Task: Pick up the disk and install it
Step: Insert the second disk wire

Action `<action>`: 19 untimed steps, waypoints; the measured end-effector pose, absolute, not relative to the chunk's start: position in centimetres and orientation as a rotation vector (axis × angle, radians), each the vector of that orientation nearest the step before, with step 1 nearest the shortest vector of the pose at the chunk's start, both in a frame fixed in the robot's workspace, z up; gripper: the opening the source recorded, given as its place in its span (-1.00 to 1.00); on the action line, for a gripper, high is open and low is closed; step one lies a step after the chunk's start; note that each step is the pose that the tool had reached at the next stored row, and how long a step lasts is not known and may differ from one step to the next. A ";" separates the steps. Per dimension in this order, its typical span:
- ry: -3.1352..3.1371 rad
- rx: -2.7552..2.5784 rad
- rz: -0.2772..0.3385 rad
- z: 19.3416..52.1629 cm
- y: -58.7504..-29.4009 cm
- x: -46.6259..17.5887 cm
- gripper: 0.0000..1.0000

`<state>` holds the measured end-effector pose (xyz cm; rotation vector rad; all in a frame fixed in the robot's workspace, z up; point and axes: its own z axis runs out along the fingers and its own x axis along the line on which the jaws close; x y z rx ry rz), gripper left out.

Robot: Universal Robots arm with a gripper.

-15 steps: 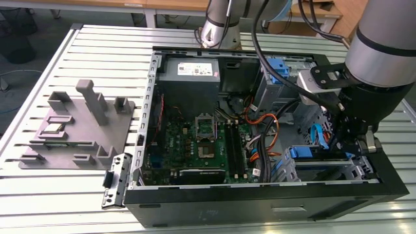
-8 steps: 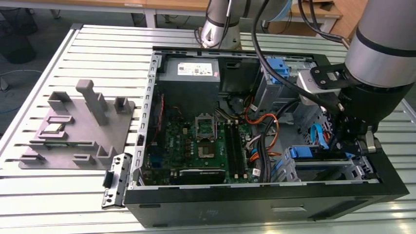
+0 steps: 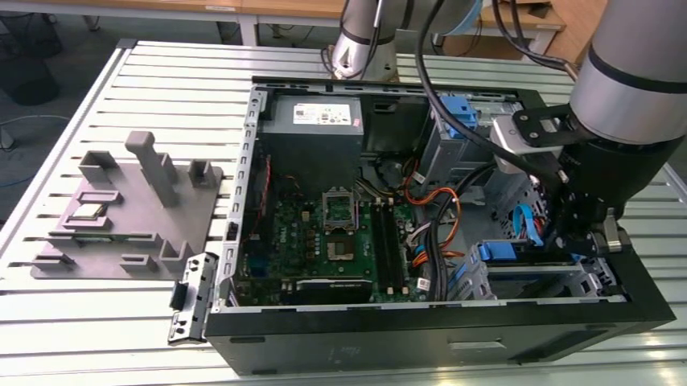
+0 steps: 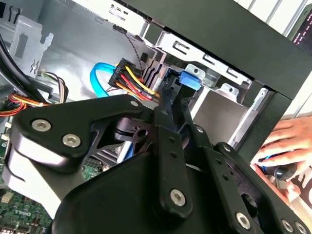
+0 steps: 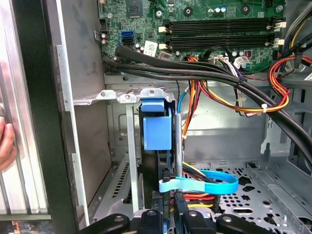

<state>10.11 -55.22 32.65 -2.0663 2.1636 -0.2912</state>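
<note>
the gripper (image 3: 580, 241) reaches down into the open computer case (image 3: 429, 338), which lies on the slatted table (image 3: 129, 322), at the case's corner toward the exterior view's right. in the first wrist view its fingers (image 5: 181, 214) stand close together around the rear edge of the disk (image 5: 157, 161), which stands on edge in the drive cage (image 5: 127, 146), its blue plastic rail tab (image 5: 157, 124) facing the camera. the same blue tab (image 4: 189, 80) shows just past the fingertips in the second wrist view. a light blue data cable (image 5: 204, 184) loops just beside the disk's lower end, near red, yellow and black power wires (image 5: 273, 105). a hand (image 4: 282, 146) rests outside the case wall. the motherboard (image 3: 322, 241) lies on the case floor, and a grey fixture tray (image 3: 118, 217) sits on the table beside the case.
</note>
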 end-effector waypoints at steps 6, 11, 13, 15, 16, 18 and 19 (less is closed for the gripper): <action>2.163 -2.066 -0.291 34.1 -55.2 10.1 -0.53; 2.163 -2.066 -0.291 34.5 -55.2 10.1 -0.53; 2.163 -2.066 -0.291 34.5 -55.2 10.1 -0.53; 2.166 -2.069 -0.287 34.5 -55.2 10.1 -0.53; 2.174 -2.077 -0.273 34.5 -55.2 10.1 -0.53; 2.193 -2.097 -0.239 34.4 -55.2 10.2 -0.53; 2.204 -2.108 -0.220 34.4 -55.2 10.2 -0.53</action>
